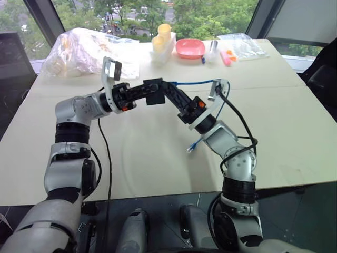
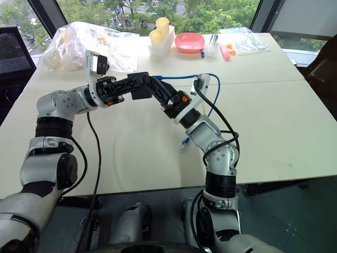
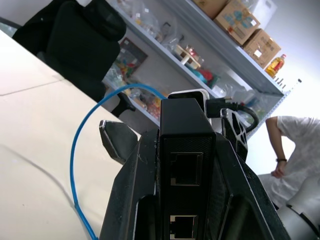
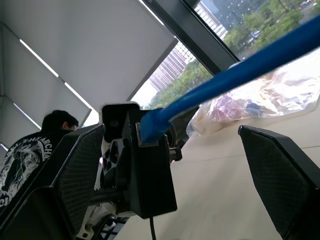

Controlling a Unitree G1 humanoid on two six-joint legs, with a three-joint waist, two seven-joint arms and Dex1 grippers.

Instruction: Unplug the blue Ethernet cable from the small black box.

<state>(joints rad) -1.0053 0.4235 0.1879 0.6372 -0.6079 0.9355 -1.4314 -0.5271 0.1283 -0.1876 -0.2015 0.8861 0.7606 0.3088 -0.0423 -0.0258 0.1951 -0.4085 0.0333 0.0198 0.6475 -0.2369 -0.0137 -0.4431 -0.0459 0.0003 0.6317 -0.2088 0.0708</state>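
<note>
Right gripper [image 1: 169,90]: fingers spread wide either side of the plug, clamping nothing.
Left gripper [image 1: 150,89]: clamped on the small black box [image 1: 156,96], above the table [image 1: 295,132].
Blue Ethernet cable [image 1: 194,83]: plugged into the box, looping down behind the right wrist.

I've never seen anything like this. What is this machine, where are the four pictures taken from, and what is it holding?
It is a humanoid robot with two arms, each ending in two black fingers. Two pictures come from cameras on its head, looking down on a beige table; the other two from cameras on each wrist. The left gripper is shut on a small flat black box. A thin light-blue Ethernet cable is plugged into that box, and the right gripper stands open around the plug. At the table's far edge lie clear plastic bags, a pink bowl and yellowish cups.
</note>
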